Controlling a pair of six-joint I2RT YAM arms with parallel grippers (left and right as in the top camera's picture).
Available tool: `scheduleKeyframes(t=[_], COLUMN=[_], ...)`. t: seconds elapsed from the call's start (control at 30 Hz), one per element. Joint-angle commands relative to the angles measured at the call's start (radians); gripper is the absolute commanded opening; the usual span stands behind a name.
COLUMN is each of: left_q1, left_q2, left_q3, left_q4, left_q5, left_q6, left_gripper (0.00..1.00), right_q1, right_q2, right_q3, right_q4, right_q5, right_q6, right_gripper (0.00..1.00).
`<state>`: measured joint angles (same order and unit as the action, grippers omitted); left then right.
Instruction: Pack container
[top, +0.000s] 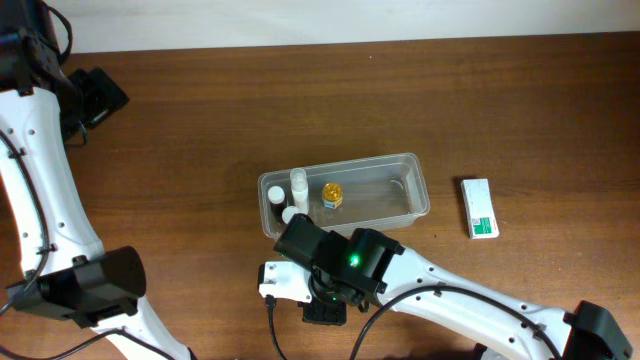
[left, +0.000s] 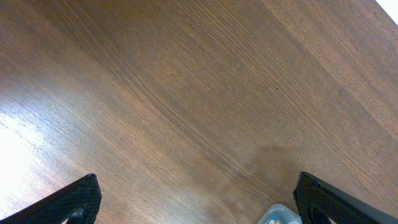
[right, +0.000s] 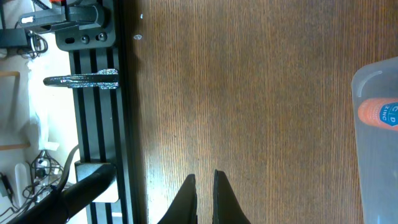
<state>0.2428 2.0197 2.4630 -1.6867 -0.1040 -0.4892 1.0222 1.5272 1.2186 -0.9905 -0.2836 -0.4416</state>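
Overhead: The container (top: 415, 190) sits on the table (top: 200, 130). Three white-capped bottles (top: 298, 181) and an amber bottle (top: 332, 194) stand clustered at one end of it. The right arm (top: 340, 262) hangs over the table just beside that end's near corner. A carton (top: 479, 208) lies well apart, beyond the container's opposite end.

Left wrist: The left hand (left: 198, 180) is spread fully and holds nothing, with bare table between its fingers. A pale object (left: 280, 215) is cut off at the lower edge close to one finger. It may be a bottle top, but I cannot tell.

Right wrist: The right hand (right: 205, 182) has its fingers pressed together and empty. The container's rounded corner lies ahead and off to the side of the fingertips, not touching them. A white-capped bottle's orange body shows through the wall.

Assessment: I judge the container to be light, thin-walled and slick. It is likely to flex if squeezed mid-span. I would pinch wall and rim together near a corner, where the plastic is stiffest. The right hand would have to open first. I would also move slowly, because the upright bottles are loose and could topple.
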Motion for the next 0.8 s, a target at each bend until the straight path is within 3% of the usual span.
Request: scheduleKeyframes(t=[0.0,0.3,0.77], left_q1=[0.002,0.002,0.002], left_q2=[-0.010,-0.010,-0.010], left_q3=[0.010,0.010,0.010], left_q4=[-0.001,-0.001,-0.001], left_q5=[0.003,0.003,0.002], left_q6=[0.016,0.016,0.016], left_gripper=[1.00,1.00,1.00], right_q1=[0.010,0.010,0.009], right_q2=[0.011,0.037,0.142], right_q3=[-0.006,-0.011,-0.011], right_q4=[-0.003,0.008,0.150], right_q5=[0.004,0.222,0.383], right_q6=[0.005,0.004,0.040], right_gripper=[0.04,0.04,0.04])
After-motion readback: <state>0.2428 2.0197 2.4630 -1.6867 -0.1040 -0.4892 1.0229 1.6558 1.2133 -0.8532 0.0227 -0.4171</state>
